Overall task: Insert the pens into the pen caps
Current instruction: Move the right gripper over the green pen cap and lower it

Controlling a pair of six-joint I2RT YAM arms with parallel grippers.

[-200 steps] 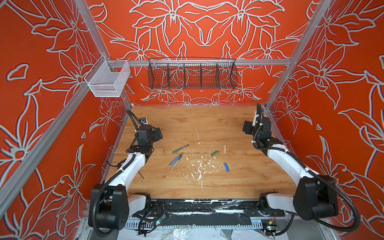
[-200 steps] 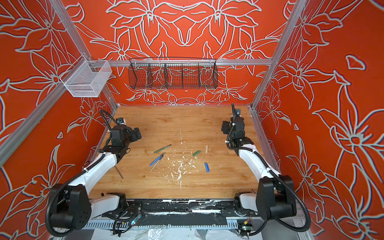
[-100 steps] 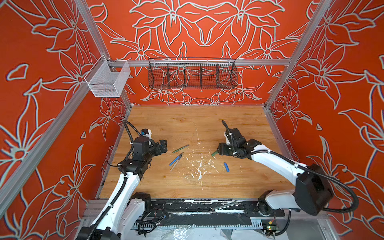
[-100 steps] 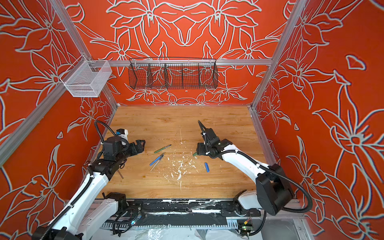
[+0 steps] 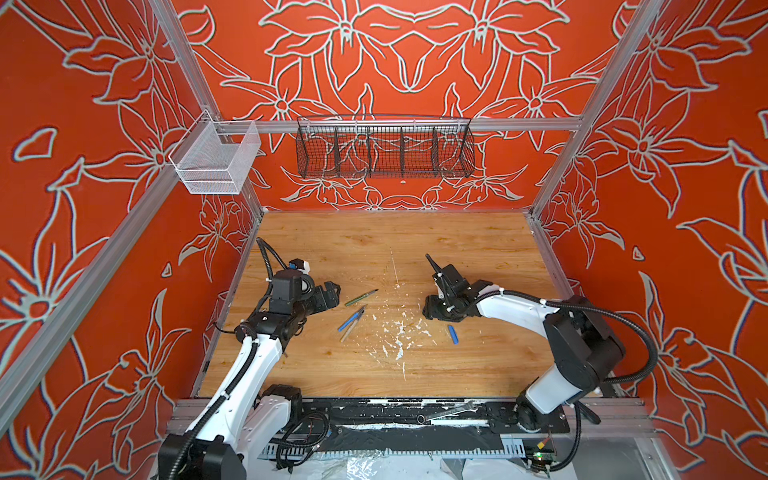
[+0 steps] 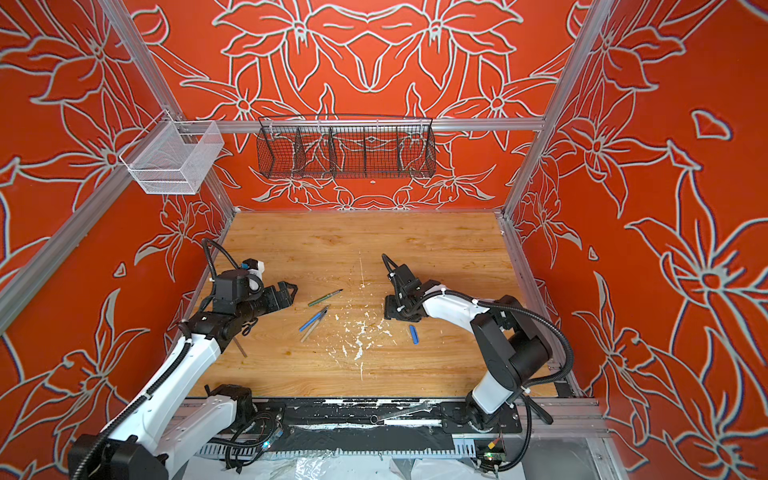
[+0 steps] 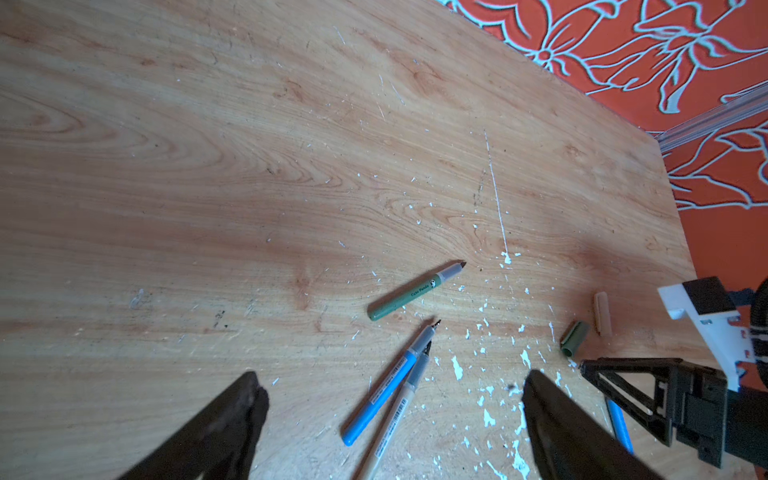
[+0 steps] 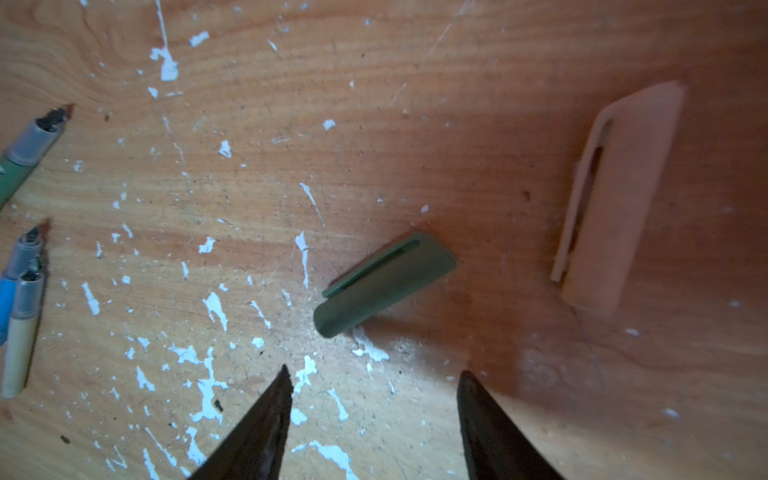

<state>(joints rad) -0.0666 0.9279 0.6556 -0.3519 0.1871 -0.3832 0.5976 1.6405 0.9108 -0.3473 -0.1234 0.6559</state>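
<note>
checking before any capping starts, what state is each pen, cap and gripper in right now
green pen: uncapped, lying flat
beige pen: uncapped, lying flat
blue pen: uncapped, flat beside the beige pen
green cap: off, lying flat
beige cap: off, lying flat
blue cap: off, lying flat
left gripper: open, empty
right gripper: open, empty

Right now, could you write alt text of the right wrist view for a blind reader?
The open right gripper points at the olive green cap lying on the flecked wooden table. A beige cap lies nearby; three uncapped pens show at the edge.
</note>
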